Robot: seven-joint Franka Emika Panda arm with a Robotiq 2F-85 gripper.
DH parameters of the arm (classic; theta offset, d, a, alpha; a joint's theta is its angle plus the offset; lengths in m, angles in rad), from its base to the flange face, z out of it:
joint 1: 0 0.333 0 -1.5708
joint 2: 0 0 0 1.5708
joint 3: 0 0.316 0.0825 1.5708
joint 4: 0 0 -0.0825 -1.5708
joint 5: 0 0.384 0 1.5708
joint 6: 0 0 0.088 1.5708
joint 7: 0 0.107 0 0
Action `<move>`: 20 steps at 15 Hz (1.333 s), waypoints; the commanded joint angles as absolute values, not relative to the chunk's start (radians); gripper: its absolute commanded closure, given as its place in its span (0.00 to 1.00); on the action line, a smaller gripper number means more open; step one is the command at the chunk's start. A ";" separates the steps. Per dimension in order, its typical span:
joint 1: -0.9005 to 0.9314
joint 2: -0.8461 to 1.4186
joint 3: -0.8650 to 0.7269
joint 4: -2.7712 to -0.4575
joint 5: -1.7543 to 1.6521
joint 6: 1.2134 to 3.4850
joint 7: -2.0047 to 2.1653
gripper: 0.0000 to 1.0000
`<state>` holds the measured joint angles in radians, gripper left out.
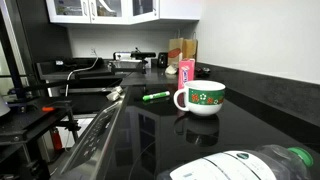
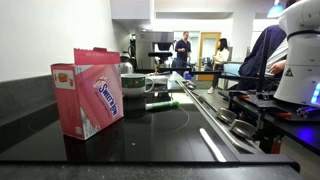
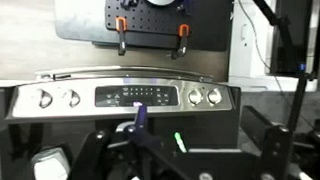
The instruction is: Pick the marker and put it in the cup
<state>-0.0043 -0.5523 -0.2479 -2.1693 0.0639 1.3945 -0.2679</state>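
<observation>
One marker [image 1: 155, 96] lies untouched near the worktop [image 1: 240, 120] edge by the stove [image 3: 130, 97], beside the cup [image 1: 203, 97]; approach step pending, the gripper [image 3: 175, 150], fingers apart and empty, must descend astride it.

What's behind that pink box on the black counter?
In an exterior view, the cup stands behind the pink box, which covers part of it. The marker lies on the counter nearby, uncovered. Anything else the box hides cannot be seen.

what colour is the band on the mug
Green, with red and white patterning; clearest on the cup in an exterior view.
</observation>
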 commanded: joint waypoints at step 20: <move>0.055 -0.128 0.060 -2.091 -0.094 1.890 -0.142 0.00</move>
